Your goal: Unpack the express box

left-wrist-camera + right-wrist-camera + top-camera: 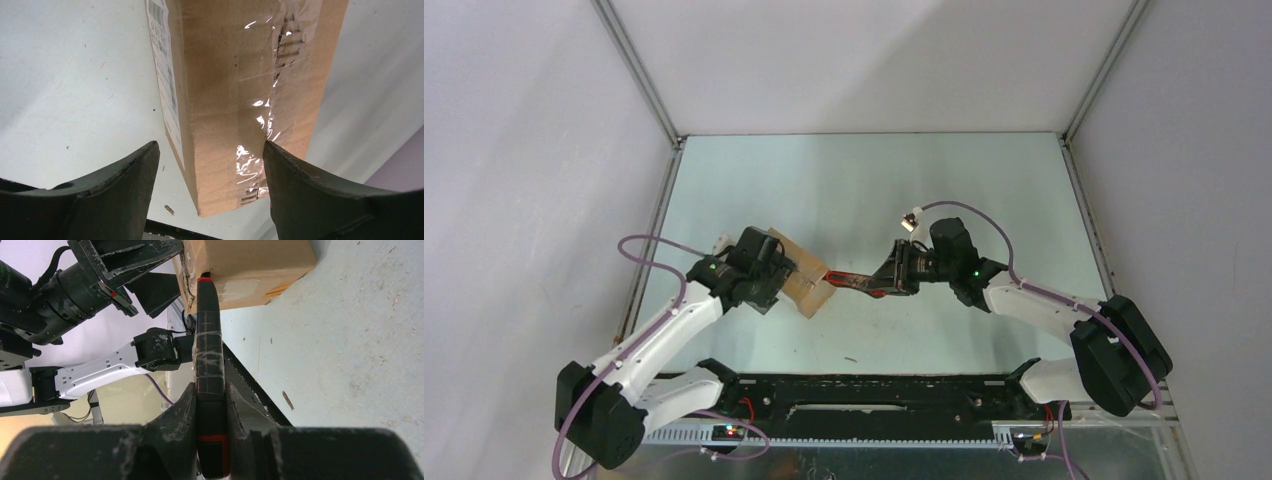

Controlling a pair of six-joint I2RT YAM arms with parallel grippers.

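The express box [802,283], brown cardboard with clear tape, lies on the table left of centre. In the left wrist view the express box [235,90] shows a white label [165,75] on its side and torn tape along its seam. My left gripper [769,272] is open over the box; one finger [310,190] lies against the taped face, the other finger [120,190] stands apart from it. My right gripper [896,275] is shut on the red-and-black utility knife [209,345]. The knife's tip touches the box's end [240,270] at the seam.
A black rail [874,385] runs along the table's near edge between the arm bases. Small scraps lie on the table [851,360] [288,400]. White enclosure walls with metal frame posts [639,75] bound the left, back and right.
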